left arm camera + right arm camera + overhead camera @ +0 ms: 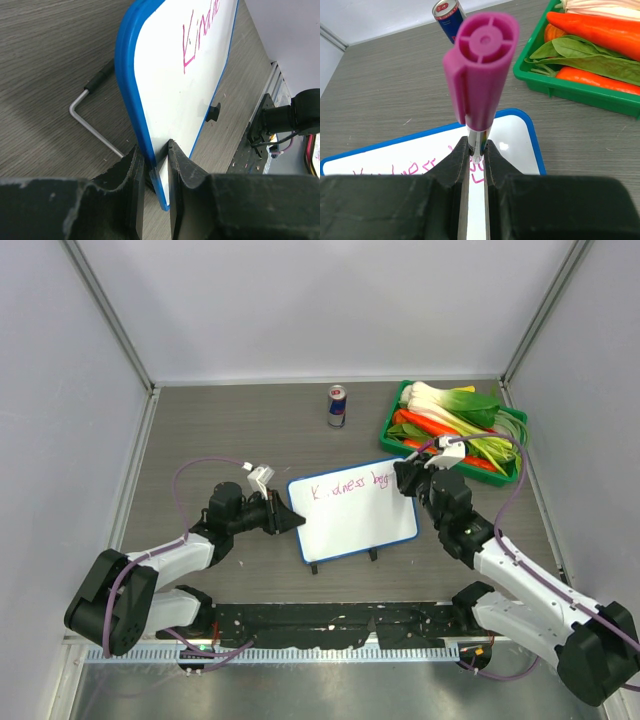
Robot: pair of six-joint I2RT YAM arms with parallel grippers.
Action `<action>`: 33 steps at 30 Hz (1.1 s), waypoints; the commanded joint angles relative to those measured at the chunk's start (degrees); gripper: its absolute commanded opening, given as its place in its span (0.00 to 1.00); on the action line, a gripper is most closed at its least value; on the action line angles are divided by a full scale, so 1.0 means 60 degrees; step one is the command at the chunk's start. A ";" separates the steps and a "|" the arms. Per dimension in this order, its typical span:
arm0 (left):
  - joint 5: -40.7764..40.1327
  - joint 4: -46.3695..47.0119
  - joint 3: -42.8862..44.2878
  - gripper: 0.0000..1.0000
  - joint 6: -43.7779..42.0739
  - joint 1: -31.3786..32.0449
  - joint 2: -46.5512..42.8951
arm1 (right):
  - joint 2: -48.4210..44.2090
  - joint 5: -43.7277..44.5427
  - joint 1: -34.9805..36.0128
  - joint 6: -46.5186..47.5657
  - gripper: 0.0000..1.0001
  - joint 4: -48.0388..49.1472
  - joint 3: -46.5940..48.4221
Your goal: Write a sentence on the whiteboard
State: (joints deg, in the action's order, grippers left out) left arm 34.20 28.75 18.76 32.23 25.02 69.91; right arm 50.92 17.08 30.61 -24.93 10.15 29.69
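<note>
The whiteboard (352, 515), white with a blue rim, lies mid-table on two black feet. My left gripper (297, 523) is shut on its left edge. In the left wrist view the jaws (156, 150) pinch the blue rim (127, 75). The sentence (350, 486), thin magenta lettering, runs along the board's top and reads roughly "Kindness beg". My right gripper (405, 478) hovers over the board's top right corner. There it is shut on a marker (481, 65) with a magenta cap on its upper end. Its tip is hidden between the fingers, just over the last letters (479, 175).
A blue and silver drink can (337, 405) stands behind the board. A green tray (389, 423) of leeks, carrots and greens sits at the back right, close to my right wrist. A bent metal rod (92, 127) lies behind the board. Grey walls enclose three sides.
</note>
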 commanded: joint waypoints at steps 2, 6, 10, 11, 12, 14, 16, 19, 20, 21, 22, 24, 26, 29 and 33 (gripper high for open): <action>-0.0177 -0.0266 0.0125 0.00 -0.0596 0.0108 0.0126 | 0.0098 0.0302 -0.0092 0.0097 0.01 0.0256 0.0252; -0.0177 -0.0266 0.0125 0.00 -0.0596 0.0108 0.0126 | 0.0215 0.0273 -0.0136 0.0082 0.01 0.0343 0.0178; -0.0177 -0.0266 0.0125 0.00 -0.0596 0.0108 0.0140 | 0.0376 0.0273 -0.0165 0.0068 0.01 0.0446 0.0134; -0.0177 -0.0266 0.0125 0.00 -0.0610 0.0108 0.0140 | 0.0449 0.0259 -0.0180 0.0068 0.01 0.0476 0.0120; -0.0177 -0.0266 0.0125 0.00 -0.0596 0.0108 0.0126 | 0.0464 0.0259 -0.0180 0.0053 0.01 0.0490 0.0134; -0.0177 -0.0266 0.0125 0.00 -0.0610 0.0108 0.0126 | 0.0523 0.0331 -0.0194 0.0068 0.01 0.0491 0.0134; -0.0177 -0.0266 0.0125 0.00 -0.0596 0.0108 0.0111 | 0.0567 0.0404 -0.0209 0.0082 0.01 0.0462 0.0149; -0.0177 -0.0266 0.0125 0.00 -0.0610 0.0108 0.0140 | 0.0611 0.0449 -0.0224 0.0111 0.01 0.0388 0.0178; -0.0177 -0.0266 0.0125 0.00 -0.0596 0.0123 0.0140 | 0.0625 0.0536 -0.0238 0.0112 0.01 0.0330 0.0193; -0.0177 -0.0266 0.0125 0.00 -0.0596 0.0108 0.0140 | 0.0625 0.0624 -0.0253 0.0097 0.01 0.0286 0.0193; -0.0177 -0.0266 0.0125 0.00 -0.0610 0.0108 0.0126 | 0.0611 0.0683 -0.0253 0.0112 0.01 0.0271 0.0193; -0.0177 -0.0266 0.0125 0.00 -0.0611 0.0108 0.0140 | 0.0596 0.0771 -0.0282 0.0097 0.01 0.0227 0.0207; -0.0177 -0.0266 0.0125 0.00 -0.0610 0.0108 0.0126 | 0.0596 0.0844 -0.0283 0.0097 0.01 0.0198 0.0251; -0.0177 -0.0266 0.0125 0.00 -0.0596 0.0123 0.0155 | 0.0625 0.0815 -0.0312 0.0097 0.01 0.0241 0.0310; -0.0177 -0.0266 0.0125 0.00 -0.0596 0.0108 0.0155 | 0.0713 0.0728 -0.0312 0.0039 0.01 0.0373 0.0471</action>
State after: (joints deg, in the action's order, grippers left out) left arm 34.20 28.77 18.76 32.25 25.08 69.91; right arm 54.43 19.77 29.06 -24.77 10.24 29.71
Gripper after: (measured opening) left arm 0.238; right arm 0.162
